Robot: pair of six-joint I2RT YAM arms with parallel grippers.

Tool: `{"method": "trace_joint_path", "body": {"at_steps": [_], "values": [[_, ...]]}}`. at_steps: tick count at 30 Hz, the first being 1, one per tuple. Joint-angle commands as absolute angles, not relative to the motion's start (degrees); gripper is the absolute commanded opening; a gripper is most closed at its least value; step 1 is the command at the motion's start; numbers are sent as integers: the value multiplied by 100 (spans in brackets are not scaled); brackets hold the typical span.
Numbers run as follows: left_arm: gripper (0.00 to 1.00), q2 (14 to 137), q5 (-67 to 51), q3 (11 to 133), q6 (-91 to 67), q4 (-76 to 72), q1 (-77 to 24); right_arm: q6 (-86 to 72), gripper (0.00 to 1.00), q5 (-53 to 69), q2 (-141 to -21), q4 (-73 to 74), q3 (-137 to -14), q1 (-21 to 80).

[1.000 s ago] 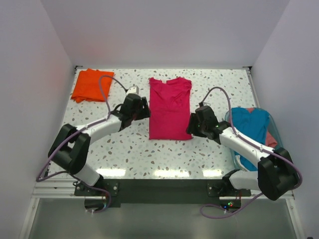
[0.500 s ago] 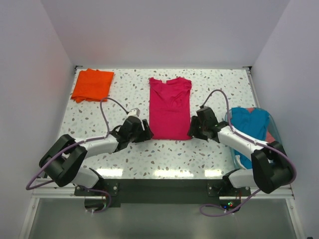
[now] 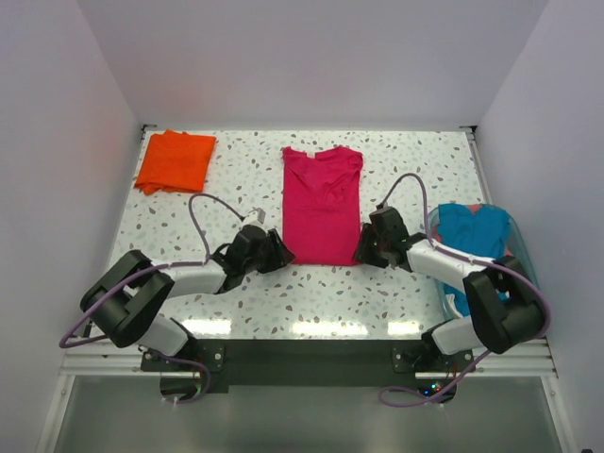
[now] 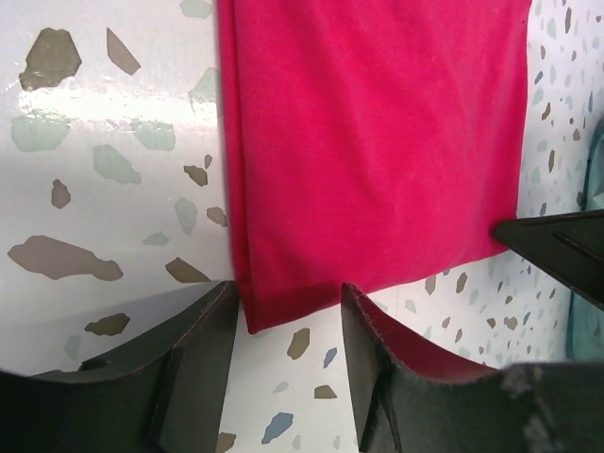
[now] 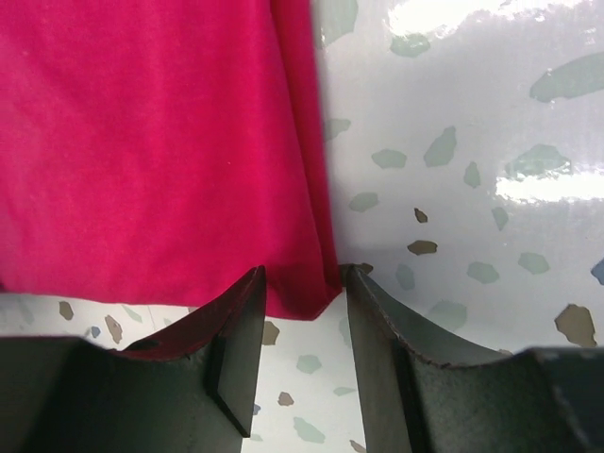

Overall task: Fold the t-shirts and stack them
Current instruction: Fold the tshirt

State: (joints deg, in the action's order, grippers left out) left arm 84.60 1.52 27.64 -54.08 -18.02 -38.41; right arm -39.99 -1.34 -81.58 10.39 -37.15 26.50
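Your two arms reach low across the speckled bench [image 3: 415, 170] and meet the magenta-red t-shirt [image 3: 322, 203] at its near hem, one gripper at each corner. The shirt lies flat as a narrow upright rectangle, collar at the far end and hem toward the arm bases. In the left wrist view a doubled edge runs down its left side.

Your left gripper [image 3: 281, 257] sits at the shirt's near-left corner. From its wrist camera, the left gripper [image 4: 288, 302] stands part-way apart, and the corner of the magenta-red t-shirt [image 4: 377, 142] pokes into the gap between the two dark fingers. The cloth there is not pinched.

Your right gripper [image 3: 361, 255] sits at the shirt's near-right corner. From its own camera, the right gripper [image 5: 302, 283] shows a narrower gap, with the corner of the magenta-red t-shirt [image 5: 151, 142] lying between the fingers. One finger overlaps the hem and the other is just at the side edge. You cannot tell from this view whether the cloth is gripped.

Far to the left of the magenta-red shirt, near the bench's back corner, the orange t-shirt [image 3: 176, 160] lies folded in a flat square, well apart from both arms. To the right of the magenta-red shirt, beyond your right arm, the clear tub [image 3: 453, 300] holds the teal-blue t-shirt [image 3: 472, 231], with a sliver of the salmon-pink t-shirt [image 3: 514, 253] showing at its right edge.
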Motion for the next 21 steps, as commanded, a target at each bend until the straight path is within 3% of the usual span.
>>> {"method": "trace_joint_path", "body": {"at_steps": [1,6,7,9,11,13,21], "values": [[52,8736,193,2601,-5528,-1687,-3894,-4131,43,-97,-8385,738,-3630,2628],[40,8868,150,2786,-5441,-1688,-3911,-4104,32,-35,-8464,729,-3700,2628],[36,8886,123,2847,-5414,-1653,-3920,-4096,25,-26,-8446,764,-3718,2628],[22,8912,97,2953,-5379,-1574,-3920,-4034,17,-9,-8411,835,-3796,2628],[9,8886,88,3128,-5282,-1337,-3920,-3894,1,-9,-8350,1045,-3963,2628],[0,8719,123,3225,-5221,-1065,-3920,-3797,0,-9,-8253,1273,-4051,2628],[0,7386,246,2866,-5238,-185,-4078,-3709,0,413,-6797,1942,-3535,2961]]}}
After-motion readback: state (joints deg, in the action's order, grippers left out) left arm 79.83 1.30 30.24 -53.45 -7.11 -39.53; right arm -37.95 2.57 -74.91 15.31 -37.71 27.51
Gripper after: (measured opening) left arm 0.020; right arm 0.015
